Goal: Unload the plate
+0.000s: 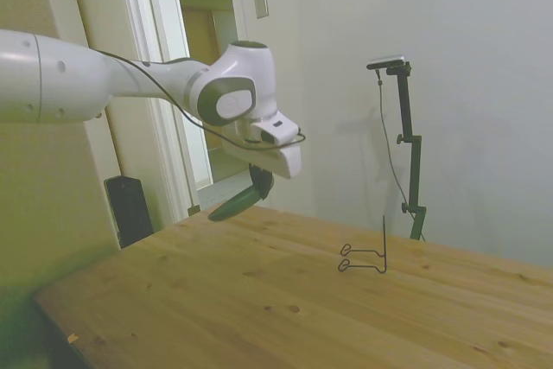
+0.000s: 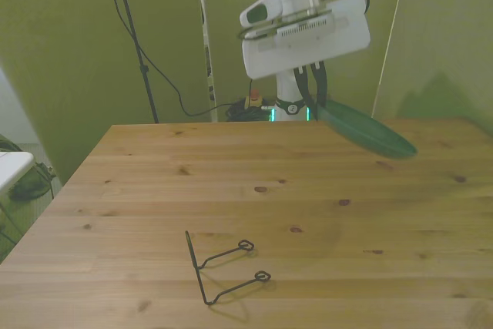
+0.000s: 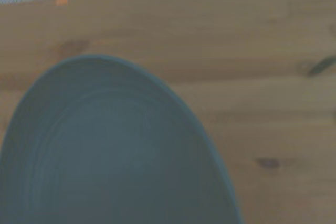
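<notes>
Wooden table [image 2: 254, 213] is bare bar the thin black wire stand [image 2: 223, 266]. Two-finger gripper [image 2: 314, 92] is clamped on the rim of the small round dark green plate [image 2: 366, 133], held tilted in the air well apart from the stand. Suggest levelling it, lowering until it touches wood, then releasing.

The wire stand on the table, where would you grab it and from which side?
Grip the wire stand by its single upright post, coming straight down from above with the fingers closing across it. The post stands clear of the table, while the two looped arms lie flat against the wood and probably leave no room underneath.
</notes>
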